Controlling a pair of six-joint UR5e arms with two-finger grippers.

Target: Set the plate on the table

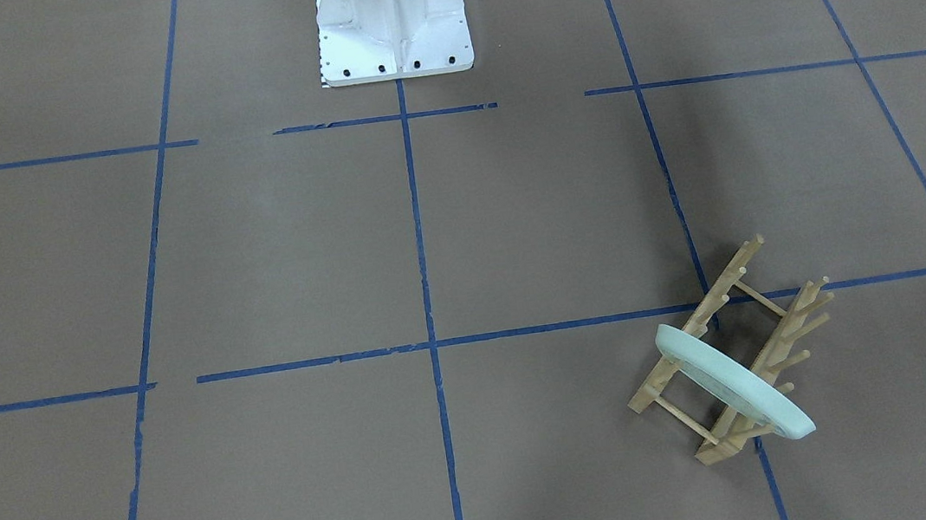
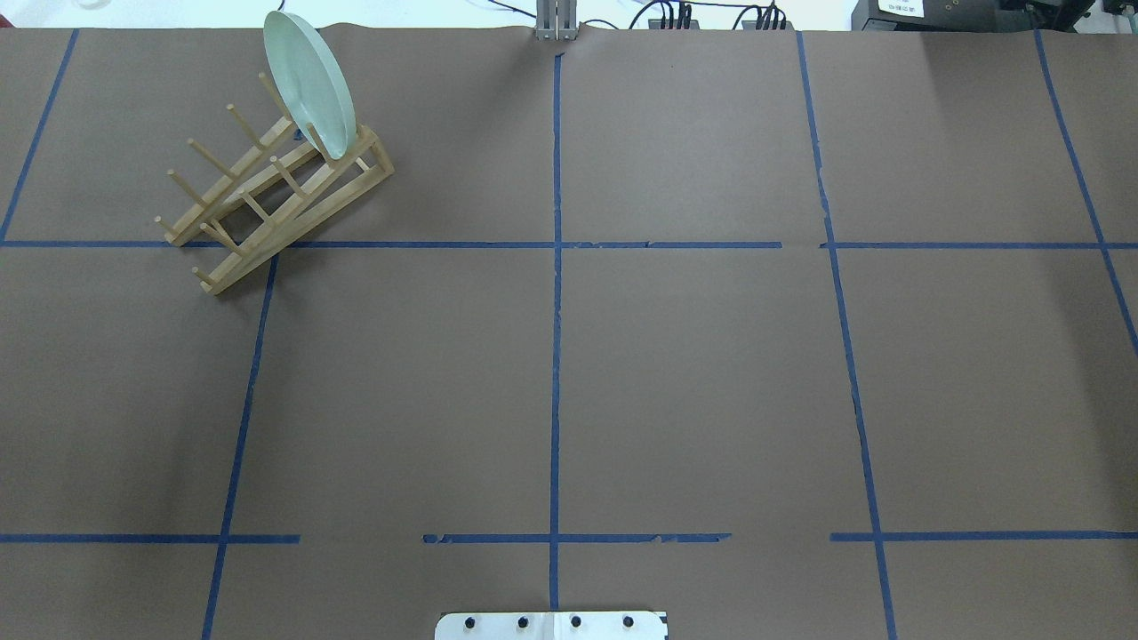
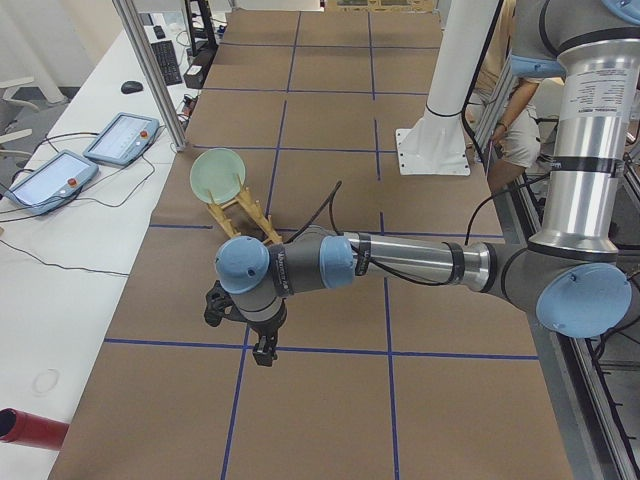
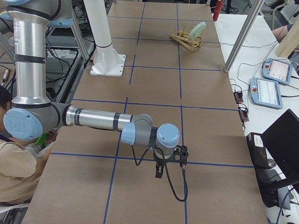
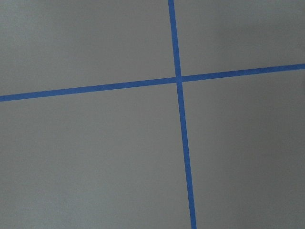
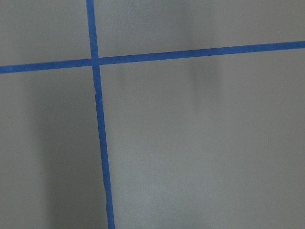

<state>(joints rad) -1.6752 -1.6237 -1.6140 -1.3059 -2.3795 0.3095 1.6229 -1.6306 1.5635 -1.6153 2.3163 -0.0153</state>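
plate: the mint green plate (image 2: pixel 309 84) is standing on its edge in the last slot of the rack, far left corner of the table in the overhead view, and it leans a bit. It's resting on the wood, not flat on the table.
rack: light wooden peg rack (image 2: pixel 298 222), set at an angle, with its near end across a blue tape line. The other slots have only pegs in them.
table: brown table (image 2: pixel 693 373) taped into big squares.
left gripper: the left gripper (image 3: pixel 262 350) points down above a tape line, well apart from the plate, on an arm stretched out low. It only shows up in a side view, so I honestly can't tell how wide the fingers are, but there's nothing in them.
right gripper: same deal, the right gripper (image 4: pixel 159 171) points down near a tape line at the opposite end of the table. Can't tell its opening either, but it's empty too.
wrist cams: both show just brown table and a tape cross (image 5: pixel 178 79).
robot base: white robot base (image 1: pixel 392 24) at the near middle edge.
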